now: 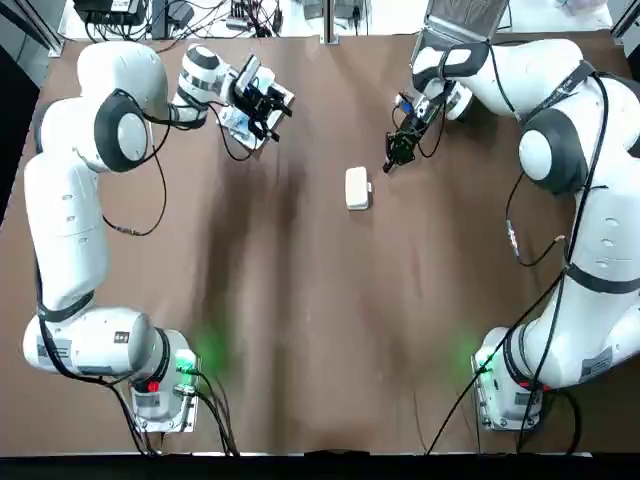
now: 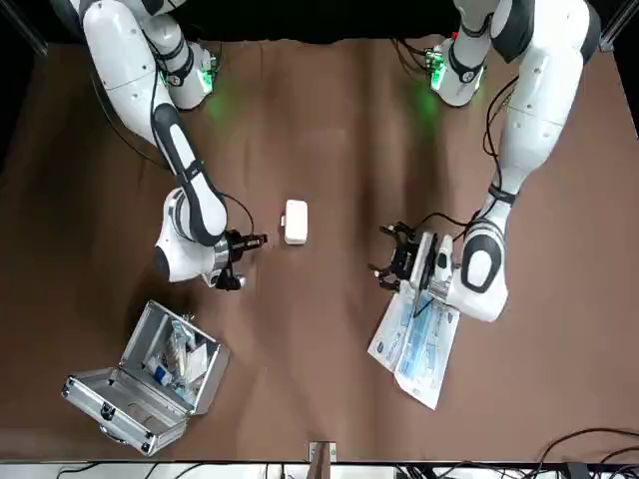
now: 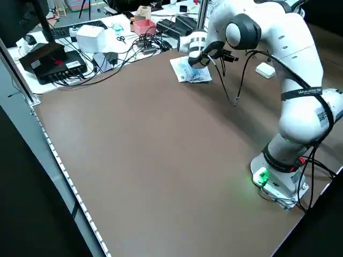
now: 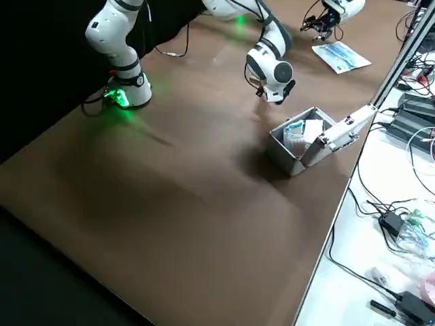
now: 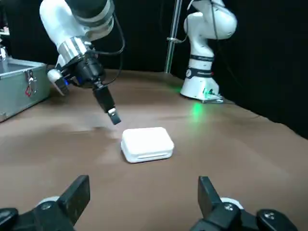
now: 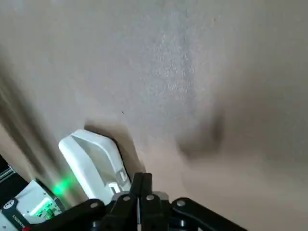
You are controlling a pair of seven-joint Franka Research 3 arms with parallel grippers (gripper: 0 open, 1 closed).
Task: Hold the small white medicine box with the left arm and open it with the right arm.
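Note:
The small white medicine box (image 1: 357, 188) lies flat and closed on the brown table (image 1: 300, 320), near the middle; nothing touches it. My left gripper (image 1: 268, 106) hovers open and empty to the box's left, facing it across a gap. In the left wrist view the box (image 5: 147, 143) sits ahead of the spread fingers (image 5: 77, 193). My right gripper (image 1: 392, 158) is shut on nothing, its tips low over the table just beyond the box's far right corner. The right wrist view shows the box (image 6: 96, 161) close beside the closed fingertips (image 6: 142, 185).
A blue-printed packet (image 2: 414, 339) lies under the left wrist. An open metal case (image 2: 150, 374) with supplies stands at the table's far right corner, behind the right arm. Cables and gear lie beyond the table's far edge (image 3: 80, 43).

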